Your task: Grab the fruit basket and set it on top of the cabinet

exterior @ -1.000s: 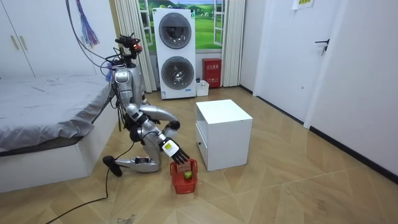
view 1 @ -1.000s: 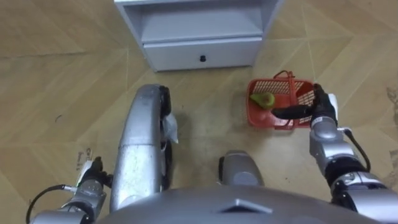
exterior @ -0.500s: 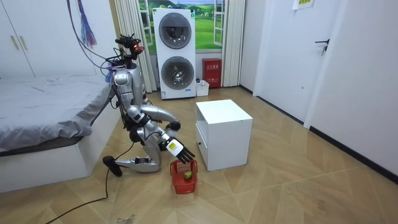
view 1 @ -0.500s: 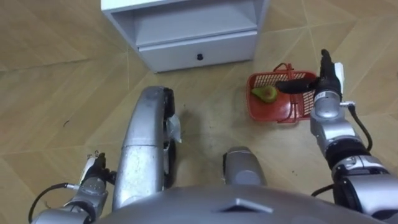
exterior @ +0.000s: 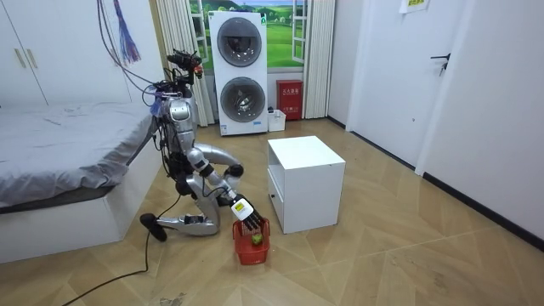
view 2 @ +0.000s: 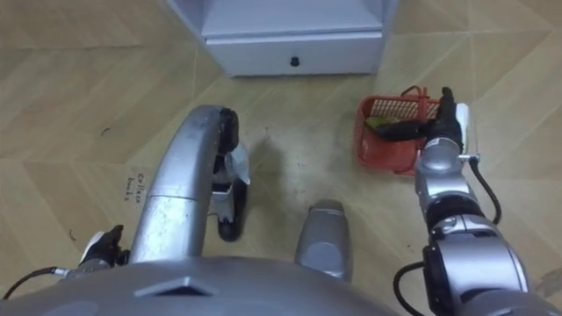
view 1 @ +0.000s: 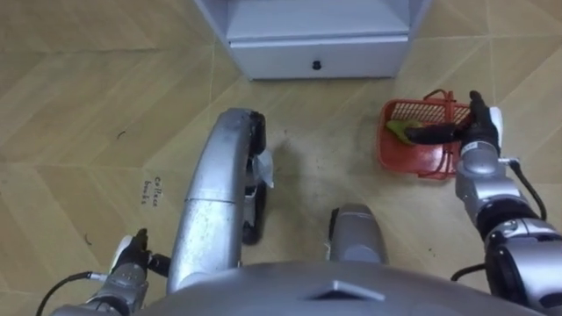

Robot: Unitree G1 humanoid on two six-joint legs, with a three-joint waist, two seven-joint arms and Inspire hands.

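A red plastic fruit basket [view 1: 413,149] stands on the wooden floor, ahead of me and to my right, with a green fruit [view 1: 397,129] inside. My right hand [view 1: 479,133] hangs at the basket's right rim, and its dark thumb stretches straight out leftward over the basket's open top. In the room view I kneel on the floor beside the bed, with that right hand [exterior: 244,212] lowered onto the basket [exterior: 252,241]. My left hand [view 1: 132,254] stays low at the bottom left, off the basket.
A white cabinet [view 1: 316,35] with one drawer stands just beyond the basket, its front close to the basket's far rim. The bed [exterior: 59,161] is behind me. A washer-dryer stack [exterior: 240,72] stands by the far wall. Bare floor lies to the basket's right.
The eye views have shifted as my head moved. My right hand has shifted a little at the basket's right rim and sunk lower, fingers still straight. The basket has stayed put.
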